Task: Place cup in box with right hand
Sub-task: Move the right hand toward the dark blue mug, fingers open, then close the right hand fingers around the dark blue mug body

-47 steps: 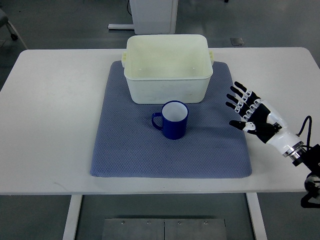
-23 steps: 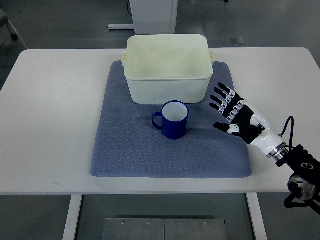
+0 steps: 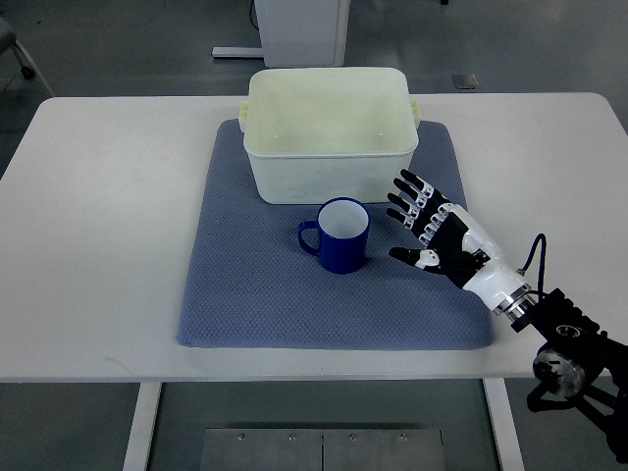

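A: Where is the cup?

B: The dark blue ceramic cup (image 3: 337, 236) stands upright at the centre of the frame on the blue-grey textured mat (image 3: 255, 294), just below the cream plastic box (image 3: 330, 132), handle pointing left.

A: And the hand?

B: The right hand (image 3: 432, 232), black and white, sits right of centre, near the cup but not touching — fingers spread wide, holding nothing.

A: How should the grasp go?

B: I'd wrap the fingers around the cup's right wall, opposite the handle, thumb on the near side. Close firmly before lifting — the box rim is high, so the cup must clear it. The white surface (image 3: 98, 245) leaves room.
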`<action>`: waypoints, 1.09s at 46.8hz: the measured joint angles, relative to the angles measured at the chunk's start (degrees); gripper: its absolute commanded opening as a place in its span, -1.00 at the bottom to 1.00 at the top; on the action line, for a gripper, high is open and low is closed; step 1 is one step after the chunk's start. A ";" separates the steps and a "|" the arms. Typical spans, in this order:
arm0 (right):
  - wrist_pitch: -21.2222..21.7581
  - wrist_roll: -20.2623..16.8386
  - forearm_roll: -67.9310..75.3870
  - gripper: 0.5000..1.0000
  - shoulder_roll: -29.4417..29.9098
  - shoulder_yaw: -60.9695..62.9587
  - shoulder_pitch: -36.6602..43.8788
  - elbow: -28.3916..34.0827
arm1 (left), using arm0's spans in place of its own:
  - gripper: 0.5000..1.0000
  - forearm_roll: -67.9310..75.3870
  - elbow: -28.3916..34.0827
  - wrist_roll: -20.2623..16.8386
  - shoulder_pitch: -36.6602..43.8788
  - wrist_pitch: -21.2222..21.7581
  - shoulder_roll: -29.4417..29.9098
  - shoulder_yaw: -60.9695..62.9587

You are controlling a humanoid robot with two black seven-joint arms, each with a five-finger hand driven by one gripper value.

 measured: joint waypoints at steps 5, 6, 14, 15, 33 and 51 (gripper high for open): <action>-1.00 0.00 -0.73 0.99 1.64 -0.57 0.89 -0.78 | 1.00 0.00 -0.01 -0.01 -0.01 0.00 0.00 0.03; -1.35 0.00 -0.78 0.99 1.90 -0.66 0.98 -0.94 | 1.00 0.00 -0.01 0.00 0.00 0.00 0.00 0.03; -3.82 0.00 -0.91 0.99 3.78 -1.56 1.71 -2.24 | 1.00 0.00 -0.01 0.00 0.00 0.00 0.00 0.03; -3.96 0.00 -0.91 0.99 3.97 -1.66 1.75 -2.41 | 1.00 0.00 -0.01 0.00 0.00 0.00 0.00 0.01; -7.14 0.00 -0.99 0.99 6.51 -3.05 3.03 -4.39 | 1.00 0.00 0.00 0.00 0.00 0.00 0.00 -0.01; -10.45 0.00 -0.96 0.99 8.79 -6.62 4.88 -6.34 | 1.00 0.02 -0.01 0.00 0.00 0.00 0.00 -0.02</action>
